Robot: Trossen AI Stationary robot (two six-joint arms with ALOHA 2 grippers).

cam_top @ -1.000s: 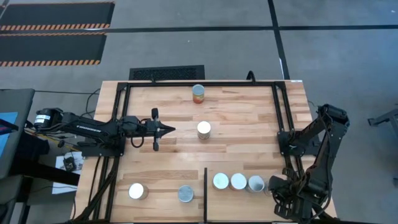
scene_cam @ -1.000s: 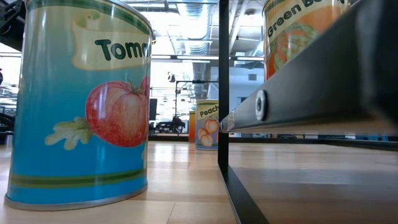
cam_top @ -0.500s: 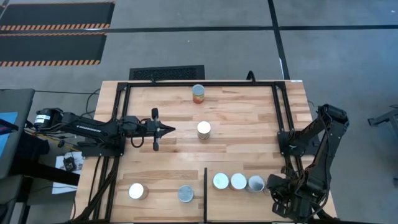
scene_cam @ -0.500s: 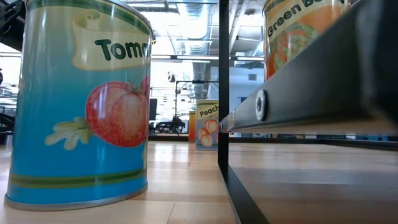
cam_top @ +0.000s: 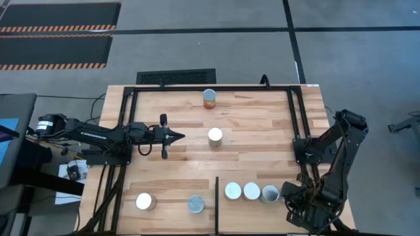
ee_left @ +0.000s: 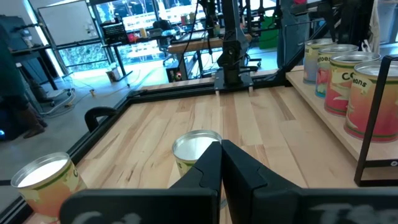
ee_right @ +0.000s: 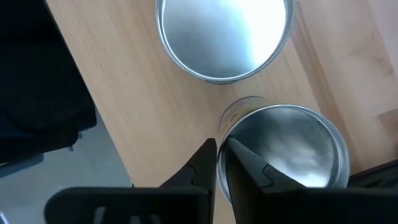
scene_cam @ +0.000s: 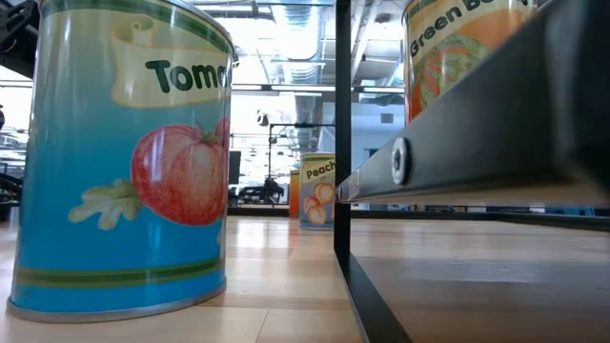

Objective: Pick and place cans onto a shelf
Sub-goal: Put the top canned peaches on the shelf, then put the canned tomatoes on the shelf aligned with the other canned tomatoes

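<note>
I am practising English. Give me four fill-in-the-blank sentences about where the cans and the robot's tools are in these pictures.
1. Right of the thin black divider bar, ___ silver-topped tin cans stand in a row on the light wooden shelf.
2. Left of that bar stand ___ more cans.
3. The left tool, pointing at the middle can, is ___.
4. Beside that row is the tool of the ___ arm.

Missing words: four; two; shut; right
</note>
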